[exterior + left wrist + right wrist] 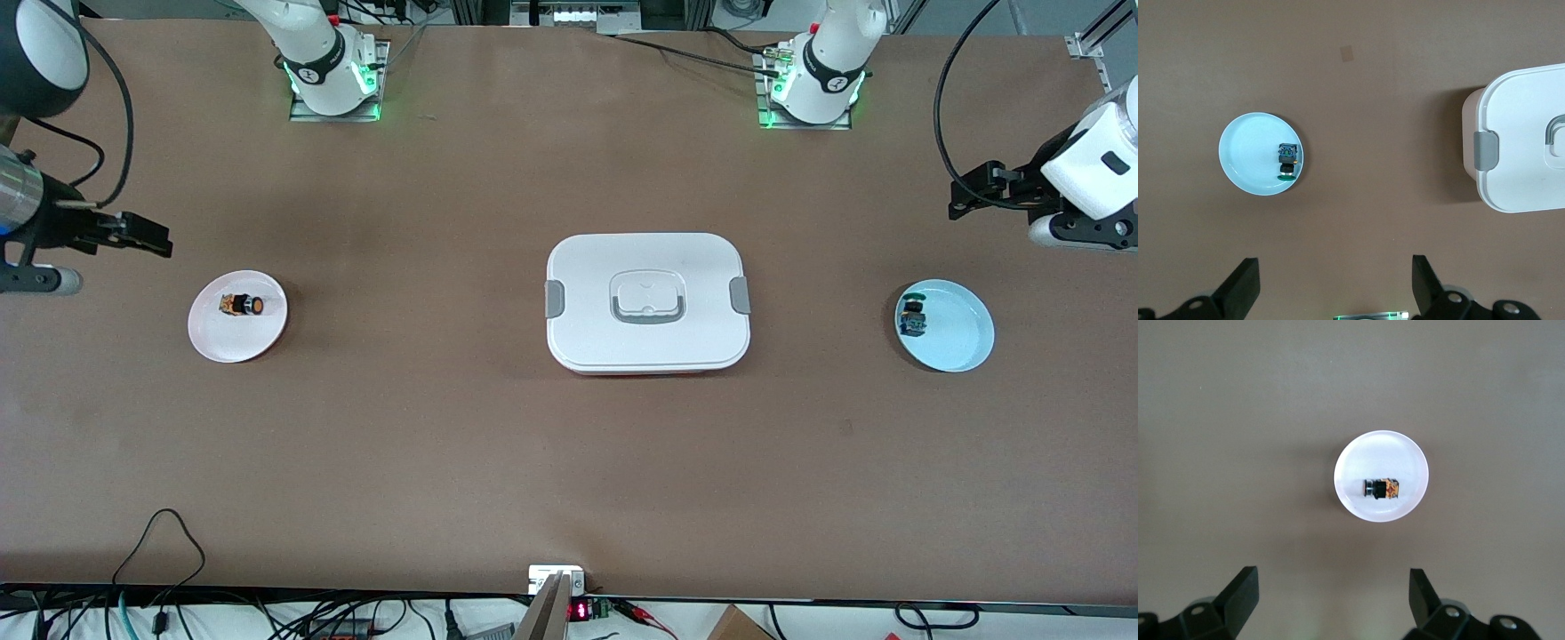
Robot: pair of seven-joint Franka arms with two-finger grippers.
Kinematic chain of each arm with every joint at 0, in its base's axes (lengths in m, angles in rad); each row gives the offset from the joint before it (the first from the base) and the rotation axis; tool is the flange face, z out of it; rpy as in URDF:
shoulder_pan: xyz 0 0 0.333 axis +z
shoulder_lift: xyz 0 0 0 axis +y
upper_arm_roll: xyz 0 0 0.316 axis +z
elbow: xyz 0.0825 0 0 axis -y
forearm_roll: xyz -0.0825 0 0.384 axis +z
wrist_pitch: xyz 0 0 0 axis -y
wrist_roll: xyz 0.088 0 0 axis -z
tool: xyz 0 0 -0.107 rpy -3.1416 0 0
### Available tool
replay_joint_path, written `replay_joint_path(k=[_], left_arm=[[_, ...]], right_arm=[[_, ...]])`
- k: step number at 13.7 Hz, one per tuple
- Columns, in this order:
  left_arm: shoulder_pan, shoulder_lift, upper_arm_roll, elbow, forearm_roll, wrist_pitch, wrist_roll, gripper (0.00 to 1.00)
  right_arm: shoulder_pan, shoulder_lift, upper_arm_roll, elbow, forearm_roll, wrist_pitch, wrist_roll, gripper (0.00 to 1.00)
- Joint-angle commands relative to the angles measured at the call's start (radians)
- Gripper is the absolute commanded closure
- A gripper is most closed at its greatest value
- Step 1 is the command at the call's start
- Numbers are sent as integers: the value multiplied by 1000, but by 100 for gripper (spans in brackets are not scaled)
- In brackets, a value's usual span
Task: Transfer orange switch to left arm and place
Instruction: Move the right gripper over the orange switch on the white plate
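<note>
Both wrist views only catch part of each gripper: the left gripper [1331,283] and right gripper [1331,597] run off the picture edge. The box [1521,137] gets chopped by the left wrist frame too. Markings on the orange switch [241,305] are too tiny to read.

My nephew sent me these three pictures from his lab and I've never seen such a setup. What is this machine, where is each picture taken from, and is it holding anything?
These are two white robot arms bolted along one edge of a brown table. The wide picture looks down from a high camera facing them; the other two come from cameras on the arms' wrists. In the middle lies a white lidded box. Toward the right arm's end, a white plate holds the orange switch; toward the left arm's end, a pale blue plate holds a green-topped switch. The right gripper and left gripper are both open, up in the air, holding nothing.
</note>
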Motion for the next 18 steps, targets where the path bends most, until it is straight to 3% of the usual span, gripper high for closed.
replay_joint_path(k=[1, 15, 18], left_arm=[[11, -16, -5, -17, -20, 13, -11, 0], [11, -16, -5, -17, -20, 9, -9, 0], [11, -16, -5, -17, -20, 9, -7, 0]], right_arm=[[-11, 39, 3, 7, 16, 30, -2, 0], [-69, 256, 1, -3, -29, 221, -69, 0], [-71, 256, 0, -75, -30, 304, -97, 0]])
